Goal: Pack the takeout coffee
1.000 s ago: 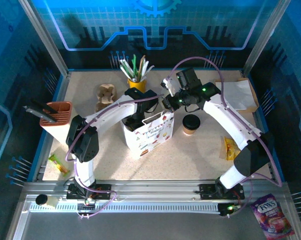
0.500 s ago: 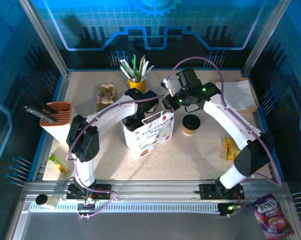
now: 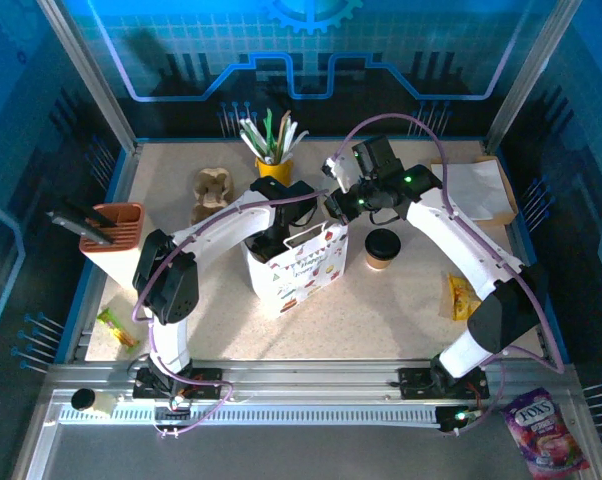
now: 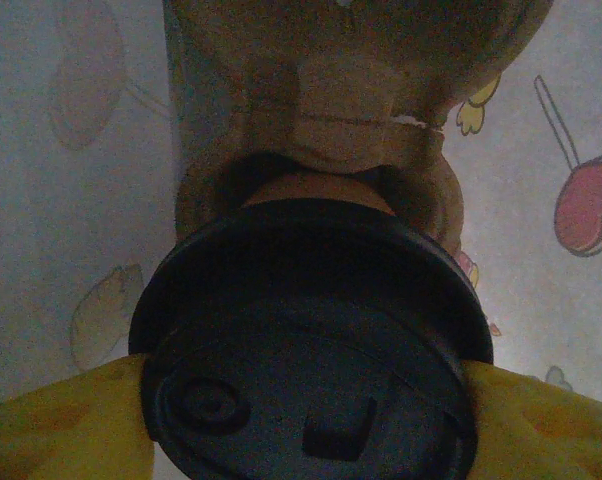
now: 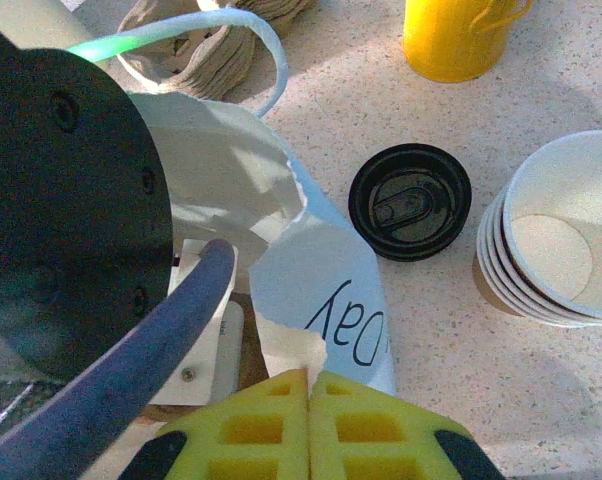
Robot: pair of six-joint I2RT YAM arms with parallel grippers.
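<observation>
While right gripper [image 5: 309, 400] pinches white paper bag [image 5: 326, 300] at rim, left gripper [image 4: 301, 420] clamps kraft cup [image 4: 311, 290] w/ round black lid [image 4: 281, 370].

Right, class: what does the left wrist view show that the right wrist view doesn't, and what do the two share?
Left wrist view: the left gripper closed on a black-lidded coffee cup, down inside the white printed bag.
Right wrist view: the right gripper pinching the bag's rim, a loose black lid lying on the table, a stack of lidless cups beside it, and a yellow cup.
Shared: the white printed bag.
</observation>
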